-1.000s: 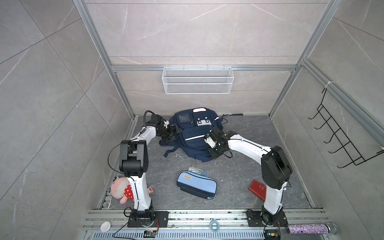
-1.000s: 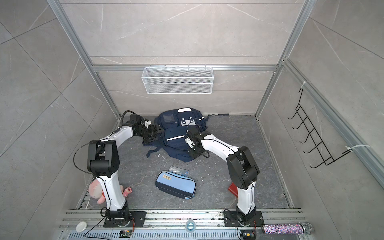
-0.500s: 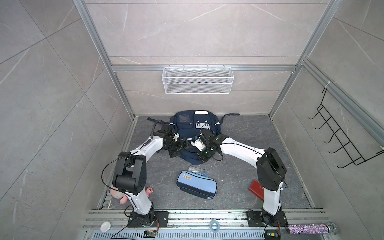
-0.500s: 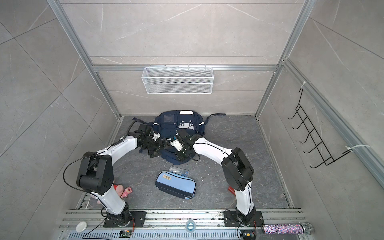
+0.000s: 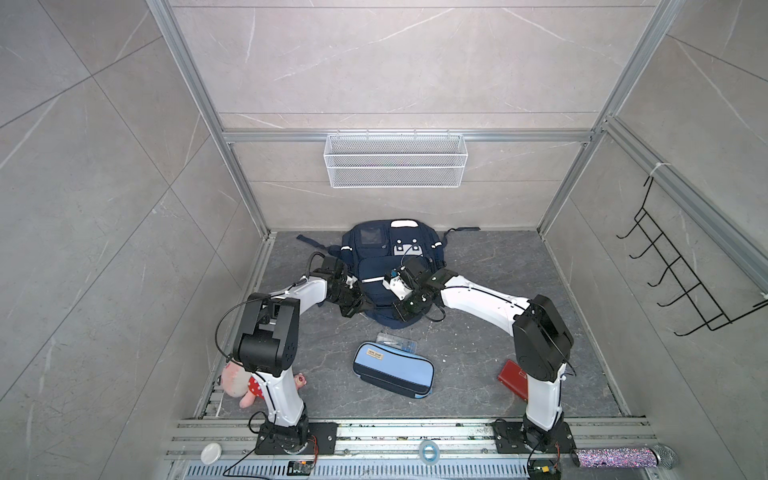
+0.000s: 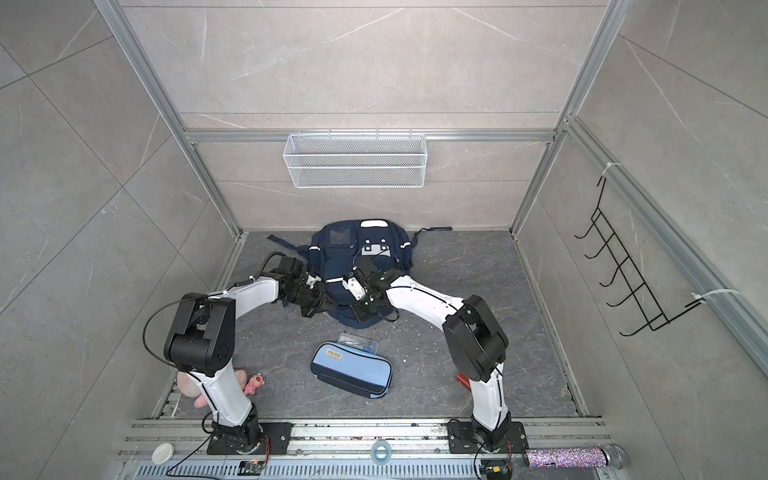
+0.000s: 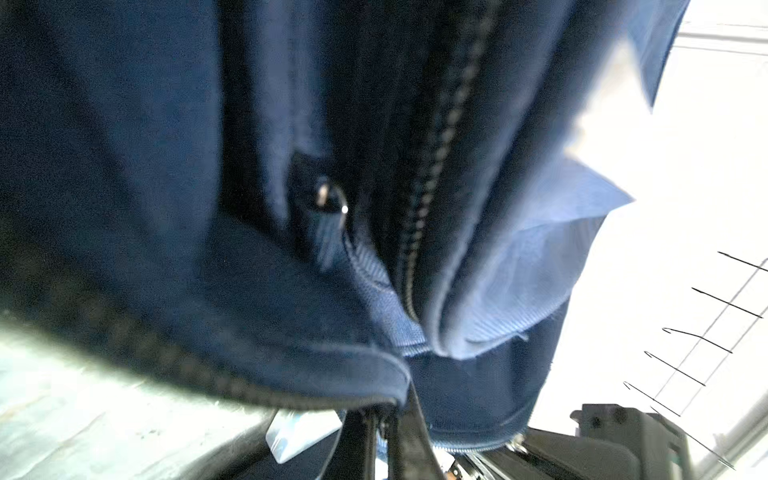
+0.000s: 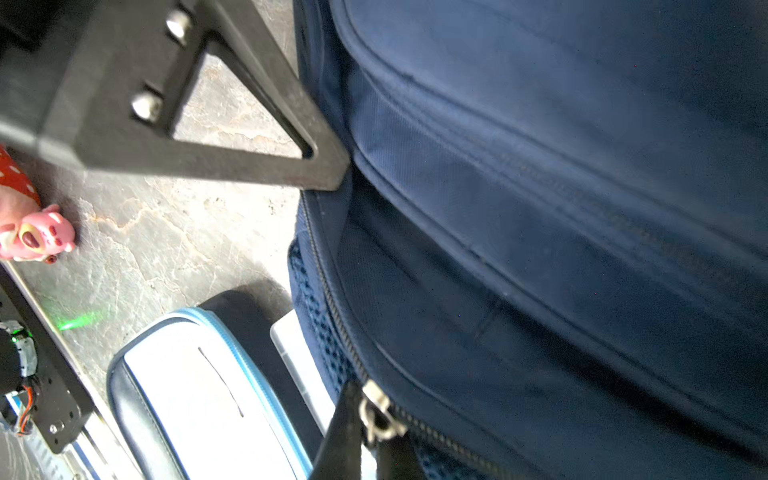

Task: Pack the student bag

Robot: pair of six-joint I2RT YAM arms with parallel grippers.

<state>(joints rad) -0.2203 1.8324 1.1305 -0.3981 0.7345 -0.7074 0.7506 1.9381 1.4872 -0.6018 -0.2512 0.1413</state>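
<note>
**Table contents, listed front to back, every position taken from the student bag (image 5: pixel 374 272).**

1. Front rail, nearest of all and well apart from the bag: white lid (image 5: pixel 212 453), tape roll (image 5: pixel 428 451), glitter-covered microphone (image 5: pixel 615 457).
2. Plush toy (image 5: pixel 237 380): near-left of the bag, partly hidden behind the left arm. A small pink figure (image 5: pixel 299 379) lies just beside it.
3. Red book (image 5: pixel 512 379): near-right of the bag, flat, partly hidden by the right arm.
4. Light-blue pencil case (image 5: pixel 392 372): directly in front of the bag and apart from it.
5. Clear plastic box (image 5: pixel 397 338): between the pencil case and the bag, tucked against the case's far edge.
6. Left claw (image 5: pixel 358 309): at the bag's near-left corner, narrowed right down and pinching the bag's fabric edge beside a zip.
7. Right claw (image 5: pixel 405 313): at the bag's near edge, closed on the metal zip pull (image 8: pixel 376 413).
8. Student bag: navy with white stripes, lying on the grey table (image 5: pixel 498 270) at back centre. Straps trail out at its far-left and far-right.
9. White wire basket (image 5: pixel 395 160): on the rear wall, above and behind the bag.
10. Black hook rack (image 5: pixel 681 282): on the side wall, well to the right of the bag.
</note>
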